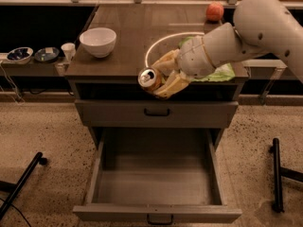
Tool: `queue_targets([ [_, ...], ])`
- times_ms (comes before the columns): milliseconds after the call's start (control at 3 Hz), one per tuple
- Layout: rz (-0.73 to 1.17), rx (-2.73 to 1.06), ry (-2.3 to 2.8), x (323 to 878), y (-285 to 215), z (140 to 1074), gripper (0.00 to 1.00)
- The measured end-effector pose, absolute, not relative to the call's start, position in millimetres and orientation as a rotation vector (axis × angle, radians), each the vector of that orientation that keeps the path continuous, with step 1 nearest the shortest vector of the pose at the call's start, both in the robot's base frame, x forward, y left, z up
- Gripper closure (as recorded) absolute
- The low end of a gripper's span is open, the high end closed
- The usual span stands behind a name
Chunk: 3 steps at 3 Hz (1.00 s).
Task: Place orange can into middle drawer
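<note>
My gripper is shut on the orange can, which lies tilted on its side with its silver pull-tab top facing the camera. It hangs in the air at the front edge of the cabinet top, above the shallow closed drawer front. The middle drawer is pulled wide open below, with a bare grey floor and a small dark handle on its front. My white arm comes in from the upper right.
A white bowl stands on the cabinet top at the left. A green bag lies partly hidden under my arm. A round orange-red fruit sits at the back right. Small dishes and a cup stand on a low shelf at the left. Black legs stand on the floor at both sides.
</note>
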<state>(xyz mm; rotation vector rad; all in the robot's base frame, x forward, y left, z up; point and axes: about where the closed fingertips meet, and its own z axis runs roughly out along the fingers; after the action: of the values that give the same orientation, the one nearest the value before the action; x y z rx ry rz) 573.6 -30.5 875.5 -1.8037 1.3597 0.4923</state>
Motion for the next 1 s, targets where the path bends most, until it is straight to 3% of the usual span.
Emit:
queue_targets([
  [667,1.006,-1.469,1.343,483.7,-21.1,776.9,1.00],
  [1000,1.066,-1.487,1.362,462.7,-11.8,756.6,1.00],
])
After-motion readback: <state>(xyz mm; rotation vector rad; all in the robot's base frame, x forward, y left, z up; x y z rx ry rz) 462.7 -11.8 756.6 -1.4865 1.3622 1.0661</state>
